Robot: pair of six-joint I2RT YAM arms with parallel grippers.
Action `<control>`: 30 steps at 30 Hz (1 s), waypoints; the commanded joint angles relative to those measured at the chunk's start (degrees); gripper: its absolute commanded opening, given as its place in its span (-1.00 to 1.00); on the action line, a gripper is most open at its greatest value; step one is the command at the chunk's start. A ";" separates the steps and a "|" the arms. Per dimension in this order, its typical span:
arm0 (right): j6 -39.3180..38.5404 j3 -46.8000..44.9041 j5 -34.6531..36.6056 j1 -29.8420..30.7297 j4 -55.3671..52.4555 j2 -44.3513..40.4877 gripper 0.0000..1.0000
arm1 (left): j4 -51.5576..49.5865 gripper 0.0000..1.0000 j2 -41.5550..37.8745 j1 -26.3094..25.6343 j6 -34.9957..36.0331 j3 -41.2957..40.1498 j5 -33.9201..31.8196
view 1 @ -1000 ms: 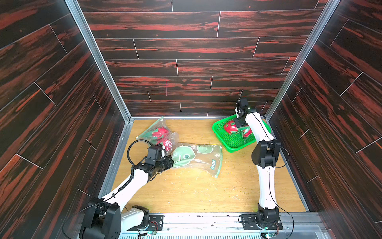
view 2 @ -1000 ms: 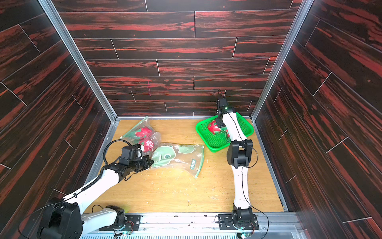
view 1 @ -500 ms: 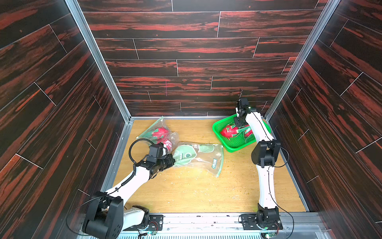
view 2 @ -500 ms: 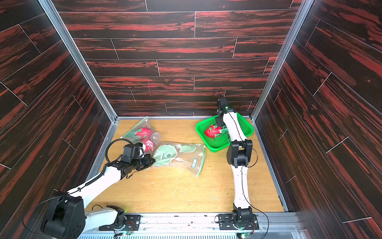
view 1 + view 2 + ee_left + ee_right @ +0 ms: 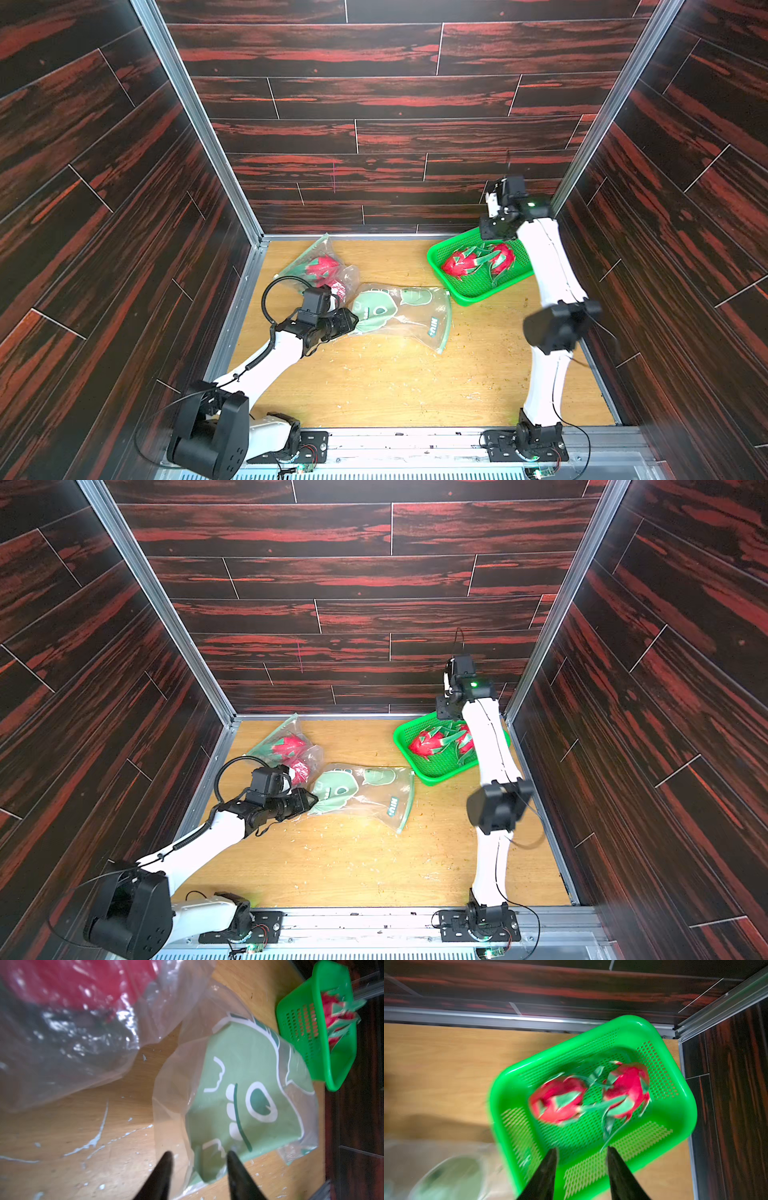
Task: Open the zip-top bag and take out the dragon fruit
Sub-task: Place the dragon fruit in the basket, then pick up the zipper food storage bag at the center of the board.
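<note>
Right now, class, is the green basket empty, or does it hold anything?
Not empty: the green basket holds two dragon fruits, lying side by side on its floor, clearest in the right wrist view.

Lab test cell, wood-print walls [image 5: 374, 95], aluminium frame [image 5: 198, 124], wooden tabletop [image 5: 395, 382]

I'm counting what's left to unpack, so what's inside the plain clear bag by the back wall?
The clear bag holds one dragon fruit in plain sight and a second dragon fruit partly hidden behind the left arm's wrist. Anything beneath them is covered.
</note>
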 commanded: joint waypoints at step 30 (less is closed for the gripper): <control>24.93 -59.69 -42.69 11.30 45.56 -35.28 -0.03 | -3.91 0.86 -0.10 16.69 -2.76 13.15 -27.36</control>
